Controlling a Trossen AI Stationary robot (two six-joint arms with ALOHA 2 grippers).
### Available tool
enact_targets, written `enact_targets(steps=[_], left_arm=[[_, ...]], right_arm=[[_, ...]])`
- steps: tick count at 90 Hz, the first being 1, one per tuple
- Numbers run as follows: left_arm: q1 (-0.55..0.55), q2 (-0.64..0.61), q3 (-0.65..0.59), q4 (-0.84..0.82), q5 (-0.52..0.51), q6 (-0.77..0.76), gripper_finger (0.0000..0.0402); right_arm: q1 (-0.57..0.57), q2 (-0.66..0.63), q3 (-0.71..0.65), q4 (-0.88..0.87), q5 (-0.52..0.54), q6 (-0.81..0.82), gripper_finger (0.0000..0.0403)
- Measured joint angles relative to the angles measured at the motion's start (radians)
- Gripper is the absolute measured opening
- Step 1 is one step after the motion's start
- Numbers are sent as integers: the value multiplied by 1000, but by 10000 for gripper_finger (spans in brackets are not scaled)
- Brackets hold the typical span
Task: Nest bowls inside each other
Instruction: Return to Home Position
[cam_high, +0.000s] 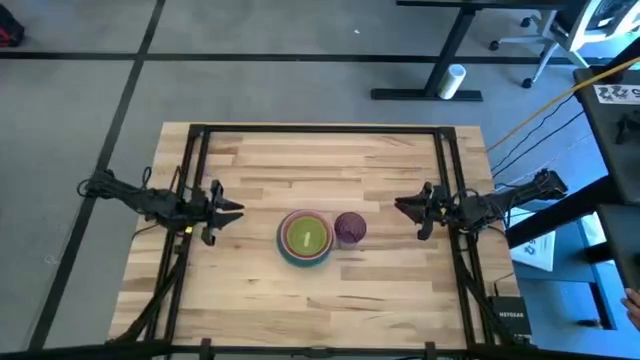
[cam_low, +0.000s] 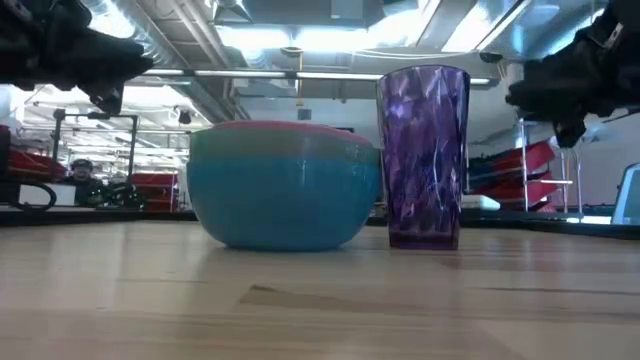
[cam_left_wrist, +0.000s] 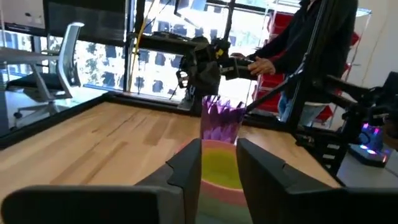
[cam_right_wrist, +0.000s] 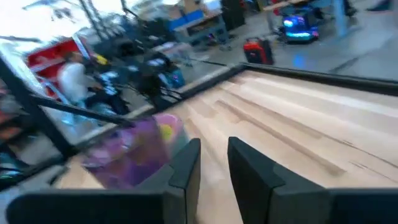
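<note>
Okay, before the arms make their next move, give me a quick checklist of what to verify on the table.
1. Bowls nested in one stack: ok.
2. Cup upright, to the right of the stack: ok. Whether it touches the stack: cannot tell.
3. Left gripper open, empty, clear of the stack: ok.
4. Right gripper open, empty, clear of the cup: ok.
5. Person clear of the right gripper: ok.
</note>
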Motion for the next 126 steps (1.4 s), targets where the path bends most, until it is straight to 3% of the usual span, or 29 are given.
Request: enact_targets(steps=[23,126], left_arm=[[0,2,0,1,-18,188,83],[0,3,0,-2,-18,247,83]], right_arm=[[0,0,0,0,35,-5,67],[0,1,0,0,22,-7,67]])
